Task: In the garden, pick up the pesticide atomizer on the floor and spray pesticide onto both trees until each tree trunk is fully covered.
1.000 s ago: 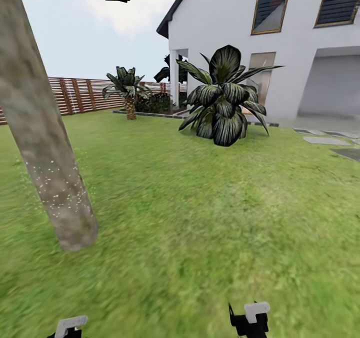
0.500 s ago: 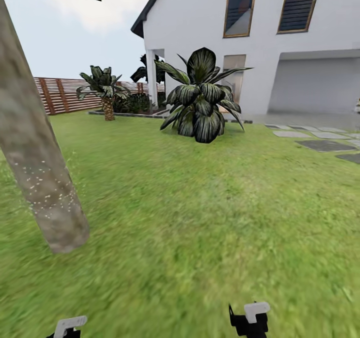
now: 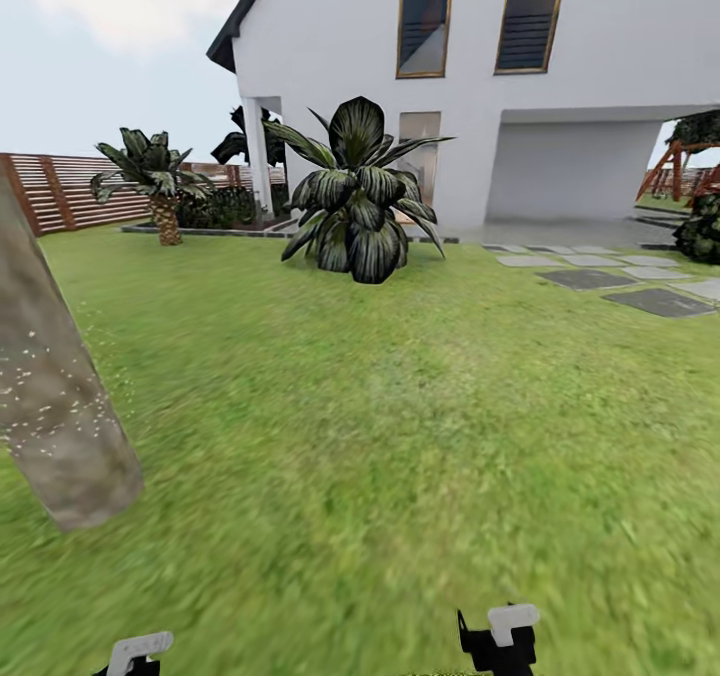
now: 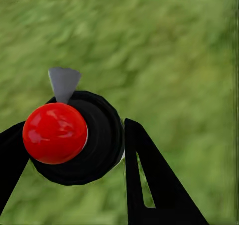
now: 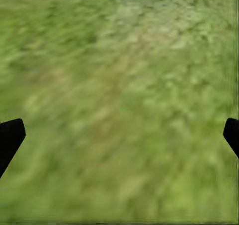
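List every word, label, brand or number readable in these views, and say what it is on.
None: no readable text anywhere. The atomizer held in the left gripper shows a plain red top and black body, no label. The white house, wooden fence and tree trunk carry no signs.

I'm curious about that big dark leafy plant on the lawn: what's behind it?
Behind the leafy plant stands the white house, with a narrow door or window partly showing above the leaves. The wall's foot there is covered by foliage.
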### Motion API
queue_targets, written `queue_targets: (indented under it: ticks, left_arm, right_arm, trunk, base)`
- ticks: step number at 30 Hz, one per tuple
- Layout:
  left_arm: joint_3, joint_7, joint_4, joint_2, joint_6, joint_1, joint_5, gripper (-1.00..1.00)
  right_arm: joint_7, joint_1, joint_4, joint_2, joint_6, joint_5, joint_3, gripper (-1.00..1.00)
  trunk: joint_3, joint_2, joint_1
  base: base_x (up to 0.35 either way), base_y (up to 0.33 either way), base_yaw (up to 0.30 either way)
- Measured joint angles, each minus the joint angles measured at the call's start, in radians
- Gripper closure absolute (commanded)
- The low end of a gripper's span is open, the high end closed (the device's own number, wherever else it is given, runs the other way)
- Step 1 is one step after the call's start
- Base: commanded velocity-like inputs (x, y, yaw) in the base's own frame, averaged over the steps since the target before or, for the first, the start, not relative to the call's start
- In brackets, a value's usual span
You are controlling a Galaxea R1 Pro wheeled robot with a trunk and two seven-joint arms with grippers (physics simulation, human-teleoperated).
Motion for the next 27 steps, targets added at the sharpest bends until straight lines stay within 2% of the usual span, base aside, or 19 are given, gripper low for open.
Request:
queue_targets:
  ticks: [27]
  left_arm:
    - [0.000, 0.000, 0.000, -0.003, 0.002, 0.000, -0.001, 1.00]
  right_arm:
    - [0.000, 0.000, 0.000, 0.000, 0.000, 0.000, 0.000, -1.00]
  trunk:
    - [0.000, 0.000, 0.000]
  base:
    - [0.000, 0.000, -0.272]
